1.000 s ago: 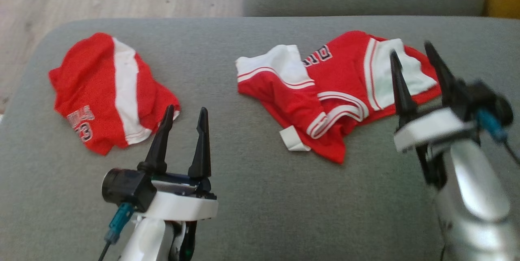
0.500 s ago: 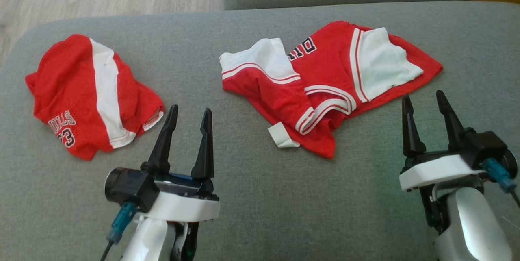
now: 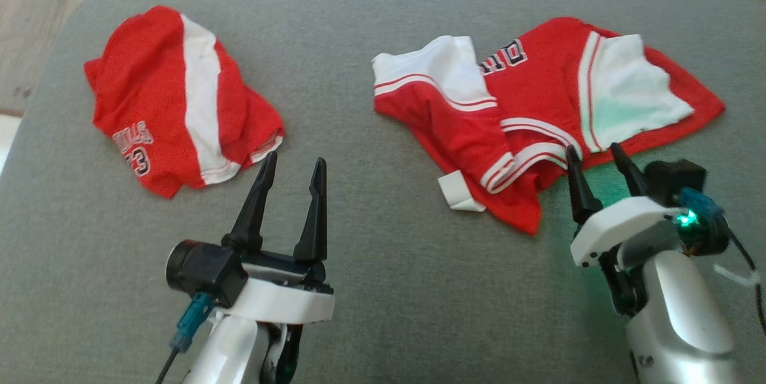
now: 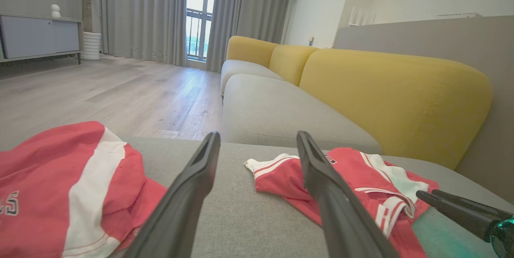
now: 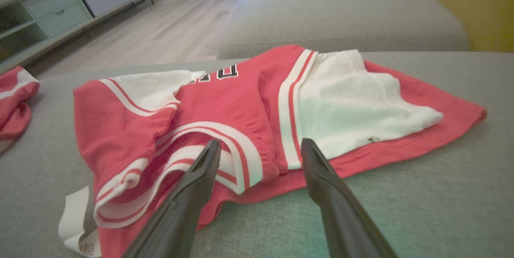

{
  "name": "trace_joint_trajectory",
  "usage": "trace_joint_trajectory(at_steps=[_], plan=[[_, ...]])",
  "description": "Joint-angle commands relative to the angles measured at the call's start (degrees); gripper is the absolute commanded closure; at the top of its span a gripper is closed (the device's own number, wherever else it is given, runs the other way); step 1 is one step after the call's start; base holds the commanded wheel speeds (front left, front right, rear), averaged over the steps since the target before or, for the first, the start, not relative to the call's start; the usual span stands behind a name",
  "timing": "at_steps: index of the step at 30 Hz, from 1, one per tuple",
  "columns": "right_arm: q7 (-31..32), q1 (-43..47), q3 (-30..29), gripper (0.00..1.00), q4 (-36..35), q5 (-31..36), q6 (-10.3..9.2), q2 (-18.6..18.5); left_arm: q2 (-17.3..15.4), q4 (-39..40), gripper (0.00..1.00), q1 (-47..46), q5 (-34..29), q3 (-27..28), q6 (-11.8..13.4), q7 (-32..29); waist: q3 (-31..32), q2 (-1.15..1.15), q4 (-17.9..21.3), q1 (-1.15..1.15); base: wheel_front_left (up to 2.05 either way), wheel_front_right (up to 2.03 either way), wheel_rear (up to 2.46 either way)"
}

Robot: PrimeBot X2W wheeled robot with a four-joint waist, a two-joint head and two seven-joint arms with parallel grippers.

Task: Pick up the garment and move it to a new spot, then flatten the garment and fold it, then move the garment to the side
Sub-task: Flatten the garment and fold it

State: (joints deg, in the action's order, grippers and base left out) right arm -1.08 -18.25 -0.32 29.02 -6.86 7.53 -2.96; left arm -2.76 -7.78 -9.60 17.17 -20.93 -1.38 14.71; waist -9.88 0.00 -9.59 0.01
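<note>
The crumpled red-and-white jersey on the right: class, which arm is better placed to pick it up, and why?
Right. The right gripper stands open with its tips at the near hem of the crumpled red-and-white jersey. The left gripper, also open, sits across the grey cushion, beside the other red-and-white garment.

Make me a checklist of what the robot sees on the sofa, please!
Surface: grey cushion, holds both garments.
Job's things: right garment, crumpled, not folded.
Clutter: left garment, bunched, apart from the other.
Grippers: left gripper open, over cushion; right gripper open, tips at right garment's near edge, holding nothing.
Cables: left plug, right plug, off the cloth.
Surroundings: wood floor, yellow sofa, curtains.
</note>
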Motion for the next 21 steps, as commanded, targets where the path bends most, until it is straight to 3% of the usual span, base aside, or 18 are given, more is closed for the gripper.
trace_joint_trajectory(at_steps=[1, 11, 12, 13, 21], plan=[[0.21, -2.45, 1.63, 0.00, -0.89, 0.76, -0.04, 0.08, -0.11, 1.44, 0.00, -2.67, 0.57, 1.32, 0.33, 0.29, -0.97, 0.00, -1.12, -0.01, 0.00, 0.00, 0.00], [-1.27, -8.10, -2.64, 0.00, 10.29, 8.27, -0.04, 0.06, -0.11, 1.15, 0.00, -3.42, 0.74, 0.64, 0.64, 0.29, -1.83, 0.00, -2.91, -0.01, 0.00, 0.00, 0.00], [-1.74, -8.69, -3.15, 0.29, 11.11, 8.28, -0.04, 0.06, -0.11, 1.12, 0.00, -3.44, 0.72, 0.60, 0.69, 0.29, -1.83, 0.00, -2.91, -0.01, 0.00, 0.00, 0.00], [-2.57, -9.33, -3.37, 1.00, 11.70, 8.20, -0.04, 0.06, -0.11, 1.08, 0.00, -3.46, 0.69, 0.56, 0.72, 0.29, -1.81, 0.00, -2.88, -0.01, 0.00, 0.00, 0.00], [-8.14, -16.56, -5.93, 1.00, 12.88, 5.18, -0.04, 0.04, -0.11, 0.62, 0.00, -2.98, 0.54, 0.88, 0.90, 0.29, -0.52, 0.00, -1.28, -0.01, 0.00, 0.00, 0.00]])
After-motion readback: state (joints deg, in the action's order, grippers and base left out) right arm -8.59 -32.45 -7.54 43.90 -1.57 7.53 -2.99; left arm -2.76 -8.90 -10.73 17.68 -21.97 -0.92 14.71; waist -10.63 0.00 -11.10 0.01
